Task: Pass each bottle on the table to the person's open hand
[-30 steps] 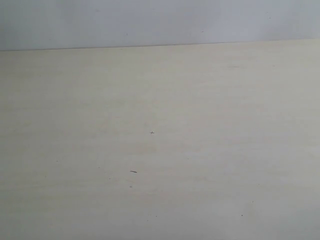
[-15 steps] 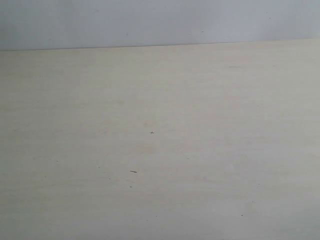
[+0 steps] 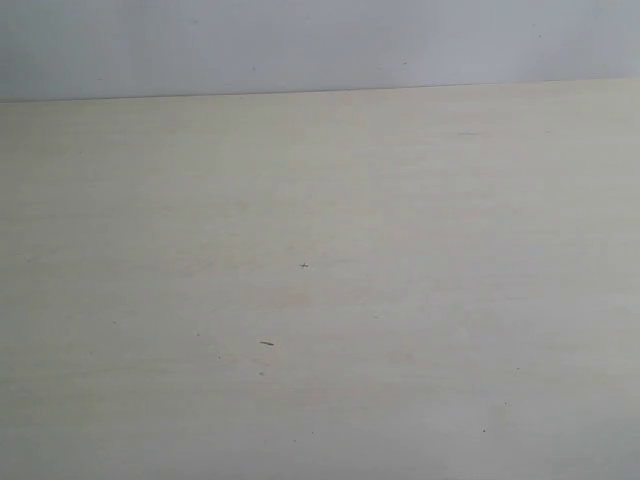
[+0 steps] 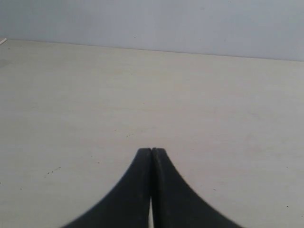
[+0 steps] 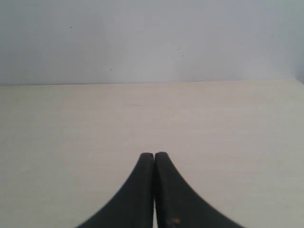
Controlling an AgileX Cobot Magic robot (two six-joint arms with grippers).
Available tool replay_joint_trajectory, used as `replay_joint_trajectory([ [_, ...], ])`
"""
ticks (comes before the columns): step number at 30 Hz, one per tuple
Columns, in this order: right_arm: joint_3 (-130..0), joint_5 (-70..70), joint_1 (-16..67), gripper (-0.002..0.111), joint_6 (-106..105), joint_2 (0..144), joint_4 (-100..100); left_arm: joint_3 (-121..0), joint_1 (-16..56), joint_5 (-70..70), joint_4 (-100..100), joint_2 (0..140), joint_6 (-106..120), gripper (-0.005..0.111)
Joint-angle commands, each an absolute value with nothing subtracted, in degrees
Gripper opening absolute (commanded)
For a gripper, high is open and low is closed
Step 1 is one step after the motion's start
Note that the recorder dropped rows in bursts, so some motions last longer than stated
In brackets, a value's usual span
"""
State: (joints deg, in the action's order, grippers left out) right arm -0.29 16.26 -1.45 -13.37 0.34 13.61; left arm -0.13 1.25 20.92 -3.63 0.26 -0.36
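Note:
The pale beige wood-grain table [image 3: 400,250] fills the exterior view, and neither arm shows there. No bottle and no person's hand appears in any view. In the left wrist view my left gripper [image 4: 151,151] is shut, its black fingers pressed together with nothing between them, over bare table [image 4: 213,109]. My right gripper [image 5: 154,155] is shut in the same way above bare table [image 5: 228,123] in the right wrist view.
A plain grey-white wall [image 3: 300,40] rises behind the table's far edge [image 3: 320,91]. A few tiny dark specks [image 3: 266,343] mark the tabletop.

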Motion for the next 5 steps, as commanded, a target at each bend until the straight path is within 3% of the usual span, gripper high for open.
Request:
replay_joint_trajectory([
  [1,0.00,16.22,-1.80,0.000,-13.44,0.00,13.17,0.00,1.12,20.40,-3.45,0.00,0.00,0.000],
  [5,0.00,16.22,-1.80,0.000,-13.44,0.00,13.17,0.00,1.12,20.40,-3.45,0.00,0.00,0.000],
])
